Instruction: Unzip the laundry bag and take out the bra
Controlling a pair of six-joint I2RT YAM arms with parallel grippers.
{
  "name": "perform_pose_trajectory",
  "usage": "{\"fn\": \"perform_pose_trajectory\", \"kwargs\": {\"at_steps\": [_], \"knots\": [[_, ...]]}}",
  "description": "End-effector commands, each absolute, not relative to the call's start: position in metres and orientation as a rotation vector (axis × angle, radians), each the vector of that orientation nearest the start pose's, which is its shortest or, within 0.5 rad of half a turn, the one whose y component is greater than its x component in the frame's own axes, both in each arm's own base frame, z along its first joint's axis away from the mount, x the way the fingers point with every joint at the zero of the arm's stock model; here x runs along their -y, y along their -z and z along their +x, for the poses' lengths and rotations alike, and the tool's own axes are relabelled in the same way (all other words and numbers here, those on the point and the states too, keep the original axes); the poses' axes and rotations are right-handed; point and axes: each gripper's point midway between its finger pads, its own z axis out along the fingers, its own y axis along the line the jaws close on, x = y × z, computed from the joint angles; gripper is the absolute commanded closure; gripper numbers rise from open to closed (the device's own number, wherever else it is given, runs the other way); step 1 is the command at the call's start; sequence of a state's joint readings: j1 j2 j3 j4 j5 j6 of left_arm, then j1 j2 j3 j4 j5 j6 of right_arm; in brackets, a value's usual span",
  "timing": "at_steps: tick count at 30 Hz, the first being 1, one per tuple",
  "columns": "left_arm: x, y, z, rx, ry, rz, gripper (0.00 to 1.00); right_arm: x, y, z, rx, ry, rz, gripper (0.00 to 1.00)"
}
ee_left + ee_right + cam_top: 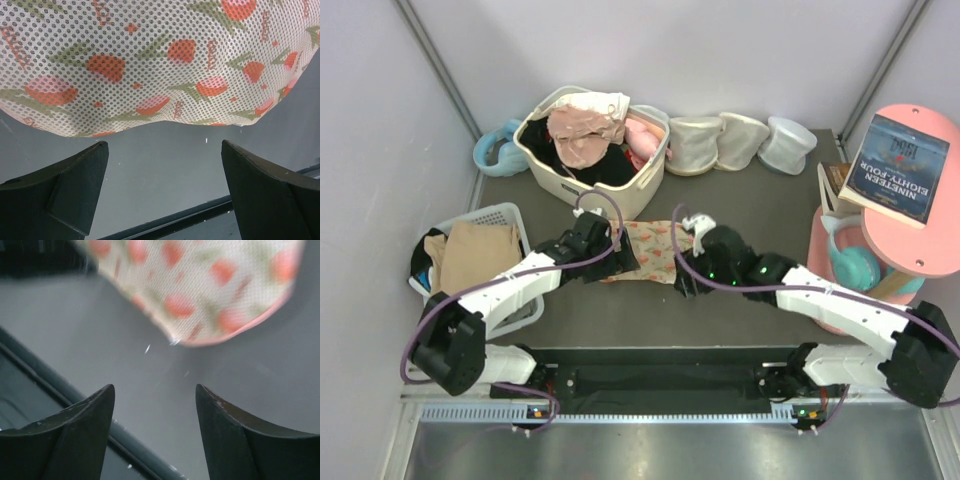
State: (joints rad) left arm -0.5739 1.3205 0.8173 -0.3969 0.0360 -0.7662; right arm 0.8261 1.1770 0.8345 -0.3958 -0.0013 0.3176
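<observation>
The laundry bag (653,251), a peach-pink mesh pouch with orange-red print, lies flat on the dark table between my two grippers. My left gripper (623,258) is open and empty at the bag's left edge; in the left wrist view the bag (150,60) fills the top, above my spread fingers (75,185). My right gripper (682,276) is open and empty at the bag's right front corner; the right wrist view shows the bag's pink-trimmed edge (200,295) and a small metal zip end (174,341) beyond my fingers (80,425). The bra is hidden.
A beige basket (592,150) of pink and black clothing stands behind the bag. Three cream cup-shaped containers (740,142) line the back. A white basket (470,255) with tan cloth is at the left. A pink stand (910,200) with a book is at the right.
</observation>
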Motion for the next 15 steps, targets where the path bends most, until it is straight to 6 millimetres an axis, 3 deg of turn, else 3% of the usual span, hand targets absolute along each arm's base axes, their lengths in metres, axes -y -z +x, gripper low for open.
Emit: {"fn": "perform_pose_trajectory", "kwargs": {"at_steps": [1,5,15], "knots": [[0.222,-0.114,0.284,-2.45,0.684,-0.27,0.01,-0.268,-0.111,0.2,-2.314,-0.55,-0.471,0.42],[0.226,-0.111,0.293,-2.444,0.707,-0.312,0.01,-0.281,-0.087,0.194,-2.328,-0.449,-0.461,0.48],[0.225,-0.09,0.309,-2.469,0.675,-0.356,0.01,-0.282,-0.064,0.21,-2.299,-0.316,-0.339,0.58]]}}
